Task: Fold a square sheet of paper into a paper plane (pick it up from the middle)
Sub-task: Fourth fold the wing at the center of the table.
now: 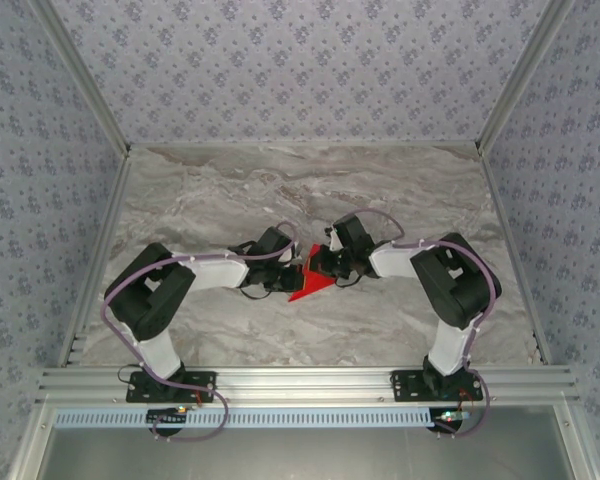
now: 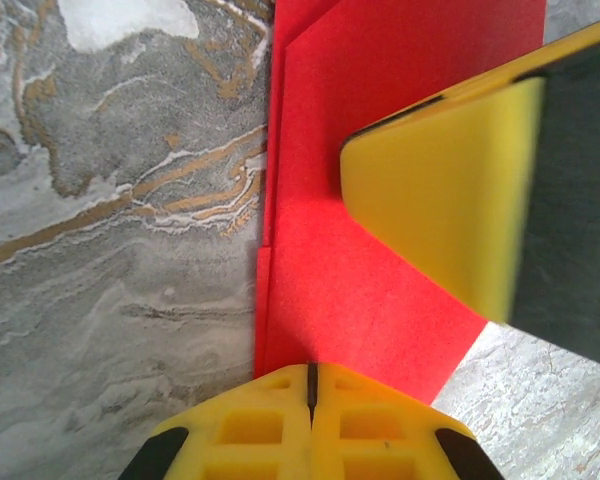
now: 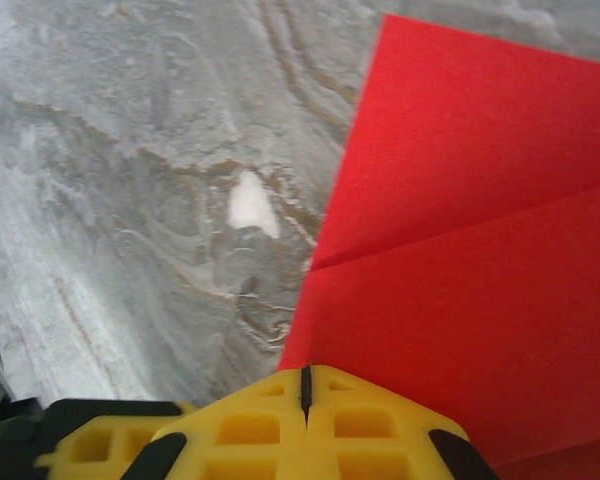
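Risks first. Both sets of jaws are fully closed, pads flush together, and nothing reads as pinched between them. So you have no real grip on the red paper (image 1: 307, 288), only tips bearing on it, as far as I can judge. If either tip drags sideways, the thin paper will likely slide on the smooth marble table (image 1: 220, 190) instead of taking a crease.

The layers are the second worry. In the left wrist view the paper's stacked edges sit slightly offset along its left side. Any push across them could skew the fold further and leave you with a crooked plane. Press too hard and the paper could wrinkle or tear at the crease.

Third, the two grippers are crowded over the same small piece and could knock into each other.

Placement, all relative to the paper:
- The paper lies flat on the table, part-folded and pointed, between the two grippers.
- Left gripper (image 2: 310, 372) has its closed tips on the paper's near end, right beside that layered edge. The paper runs away from the tips.
- Right gripper (image 3: 305, 372) has its closed tips at the paper's left edge, close to where a crease (image 3: 450, 240) meets that edge. The paper spreads ahead and to the right of the tips.
- One yellow finger (image 2: 440, 200) of the right gripper is over the paper's upper face in the left wrist view. I can't confirm whether it touches.
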Motion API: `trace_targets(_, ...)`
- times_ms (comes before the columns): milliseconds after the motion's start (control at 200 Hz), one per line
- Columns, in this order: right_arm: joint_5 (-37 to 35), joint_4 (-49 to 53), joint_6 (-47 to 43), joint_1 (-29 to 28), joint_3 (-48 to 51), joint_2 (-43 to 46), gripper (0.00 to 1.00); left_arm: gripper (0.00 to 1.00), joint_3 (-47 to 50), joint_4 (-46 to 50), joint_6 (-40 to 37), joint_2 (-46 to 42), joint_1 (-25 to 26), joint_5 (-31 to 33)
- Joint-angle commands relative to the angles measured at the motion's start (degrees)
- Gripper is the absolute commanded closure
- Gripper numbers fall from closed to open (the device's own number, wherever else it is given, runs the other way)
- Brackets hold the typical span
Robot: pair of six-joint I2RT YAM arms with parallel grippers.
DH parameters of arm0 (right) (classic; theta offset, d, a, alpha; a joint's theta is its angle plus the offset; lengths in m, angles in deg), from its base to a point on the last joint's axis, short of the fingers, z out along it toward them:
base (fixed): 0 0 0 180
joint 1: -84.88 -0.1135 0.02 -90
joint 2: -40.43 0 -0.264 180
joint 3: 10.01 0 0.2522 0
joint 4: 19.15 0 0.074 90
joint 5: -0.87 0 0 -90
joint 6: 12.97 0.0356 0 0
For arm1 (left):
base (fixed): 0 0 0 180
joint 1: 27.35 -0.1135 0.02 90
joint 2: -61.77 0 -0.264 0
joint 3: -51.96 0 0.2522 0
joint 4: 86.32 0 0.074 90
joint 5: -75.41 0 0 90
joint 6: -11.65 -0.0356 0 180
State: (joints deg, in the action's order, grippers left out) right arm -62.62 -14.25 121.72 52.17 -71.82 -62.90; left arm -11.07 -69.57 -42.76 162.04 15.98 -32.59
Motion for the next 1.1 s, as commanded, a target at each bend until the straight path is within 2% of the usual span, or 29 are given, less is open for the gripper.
trace_targets(0, -1.72, 1.32, 0.92, 0.18, -0.08, -0.71, 1.0, 1.0, 2.17, 9.96, -0.15, 0.66, 0.98, 2.71)
trace_targets(180, -3.86, 5.55, -1.13, 0.19, 0.06, -0.99, 1.0, 1.0, -1.12, 9.51, 2.54, -5.6, 0.97, -0.46)
trace_targets(300, -4.75, 6.61, -1.59, -0.01, 0.01, -1.52, 1.0, 0.91, -0.87, 7.36, 7.7, -9.57, 1.01, -1.6)
trace_targets(375, -5.27, 6.84, -1.7, -0.24, 0.03, -1.79, 1.0, 0.81, -0.02, 5.9, 10.98, -10.81, 1.3, -1.69)
trace_targets(435, -5.58, 7.17, -1.76, -0.42, -0.11, -2.37, 1.0, 0.79, 0.15, 5.11, 13.02, -10.93, 1.74, -1.54)
trace_targets(630, -5.76, 7.35, -1.79, -0.95, -0.16, -3.45, 1.0, 0.79, -0.91, 5.58, 16.01, -7.69, 2.55, 0.61)
trace_targets(804, -6.16, 7.9, -1.71, -1.01, 0.07, -3.46, 1.0, 0.83, -1.17, 4.64, 18.74, -4.39, 2.59, 0.87)
trace_targets(1094, -6.63, 8.58, -1.97, -0.96, 0.09, -3.55, 1.0, 0.85, -0.74, 6.81, 19.17, -3.58, 2.57, 3.03)
